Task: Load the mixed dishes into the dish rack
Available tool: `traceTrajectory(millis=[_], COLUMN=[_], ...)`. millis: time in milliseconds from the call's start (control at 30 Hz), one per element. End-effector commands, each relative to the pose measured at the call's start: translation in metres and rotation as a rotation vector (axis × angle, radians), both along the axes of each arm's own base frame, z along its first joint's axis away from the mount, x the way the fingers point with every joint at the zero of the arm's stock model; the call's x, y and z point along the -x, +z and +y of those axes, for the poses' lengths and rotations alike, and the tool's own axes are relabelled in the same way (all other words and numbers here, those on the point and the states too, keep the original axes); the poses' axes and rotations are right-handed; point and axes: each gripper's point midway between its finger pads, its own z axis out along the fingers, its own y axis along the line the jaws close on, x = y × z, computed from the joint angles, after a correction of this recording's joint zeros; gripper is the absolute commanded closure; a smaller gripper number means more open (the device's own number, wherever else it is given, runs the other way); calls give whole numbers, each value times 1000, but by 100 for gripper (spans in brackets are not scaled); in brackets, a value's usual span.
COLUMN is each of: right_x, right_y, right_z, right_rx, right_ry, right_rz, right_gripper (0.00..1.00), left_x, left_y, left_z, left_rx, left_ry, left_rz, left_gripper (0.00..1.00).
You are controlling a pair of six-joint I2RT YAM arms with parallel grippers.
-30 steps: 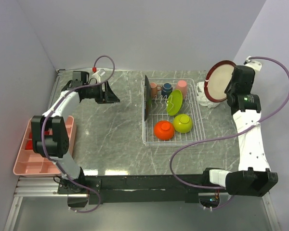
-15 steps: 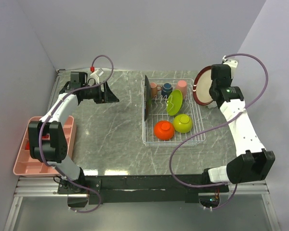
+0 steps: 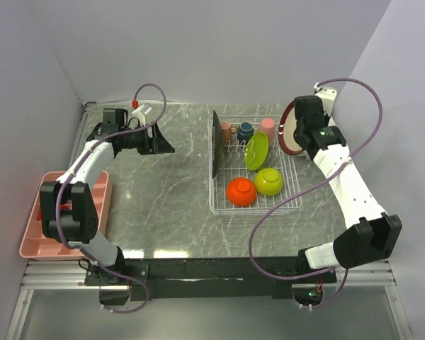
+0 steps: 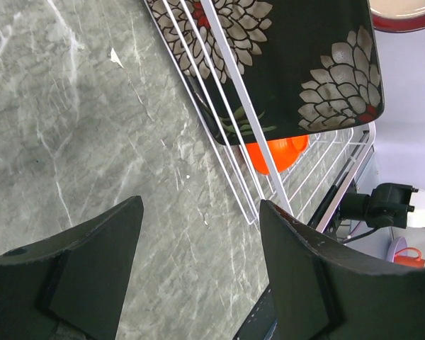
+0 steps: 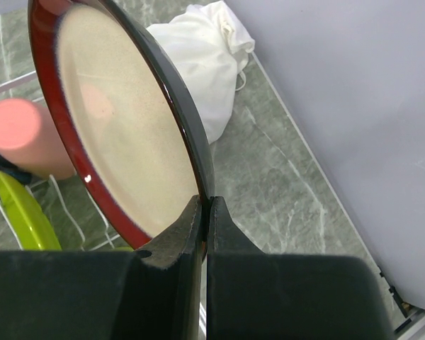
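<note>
Right gripper (image 5: 204, 212) clamped on brown plate (image 5: 120, 142) rim, plate on edge above rack's (image 3: 255, 210) far-right corner. Left gripper (image 4: 198, 248) jaws apart, empty, over table (image 3: 163, 191), well left of rack.

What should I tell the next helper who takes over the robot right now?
Right claw: shut on the rim of the brown round plate, held on edge in the air by the far right corner of the dish rack.
Left claw: open, empty, over the table left of the rack.
Done, in the rack: black floral square plate standing on edge at the left, lime green plate leaning, orange bowl, lime green bowl, salmon cup, dark navy cup, pink cup.
Left: put the brown plate in the rack and let go.
</note>
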Motion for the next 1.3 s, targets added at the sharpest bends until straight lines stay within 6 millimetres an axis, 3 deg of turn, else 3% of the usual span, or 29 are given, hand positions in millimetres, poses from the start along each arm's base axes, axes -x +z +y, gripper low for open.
traceTrajectory(millis=[0, 333, 700, 1267], right_x=[-19, -20, -30, -7], right_y=[60, 51, 21, -24], right_z=[0, 5, 13, 33], right_rx=[-41, 4, 45, 33], right_ry=[-87, -96, -78, -69], right_rz=[-265, -232, -160, -59], right_gripper=[100, 100, 100, 100], left_x=[0, 2, 2, 3], left_y=[19, 19, 17, 11], left_z=[3, 4, 8, 8], left_rx=[0, 29, 46, 63], left_ry=[5, 0, -2, -15], left_rz=[-81, -70, -56, -21], left_gripper=[27, 27, 27, 27])
